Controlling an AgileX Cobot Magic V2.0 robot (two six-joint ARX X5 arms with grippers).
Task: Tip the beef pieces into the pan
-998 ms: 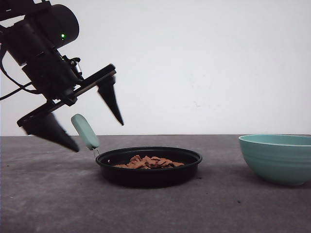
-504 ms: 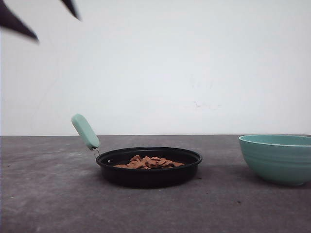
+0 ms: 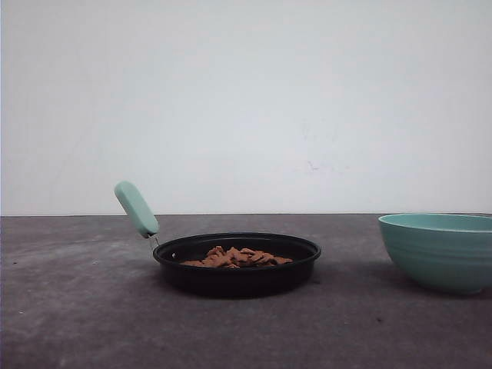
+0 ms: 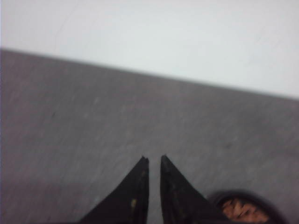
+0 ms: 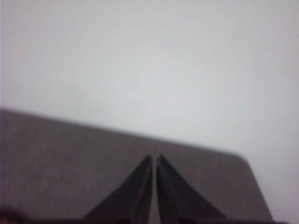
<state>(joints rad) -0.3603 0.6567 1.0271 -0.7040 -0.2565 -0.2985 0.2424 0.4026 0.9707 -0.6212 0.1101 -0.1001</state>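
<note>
The black pan (image 3: 237, 278) sits on the table left of centre, its mint-green handle (image 3: 136, 208) angled up to the left. The beef pieces (image 3: 234, 257) lie in it as a low reddish-brown pile. In the left wrist view my left gripper (image 4: 153, 158) hangs over bare table with its fingers drawn almost together and nothing between them; the pan's rim (image 4: 233, 194) and some beef pieces (image 4: 243, 211) appear beside it. My right gripper (image 5: 153, 157) is shut and empty above the table near a far corner.
A deeper teal ribbed bowl (image 3: 438, 250) stands at the right edge of the front view, apart from the pan. The dark grey table (image 3: 77, 307) runs back to a plain white wall.
The left arm, which hung open above the pan handle a second ago, has lifted up and left out of the front view. Pan, beef and bowl have stayed put.
</note>
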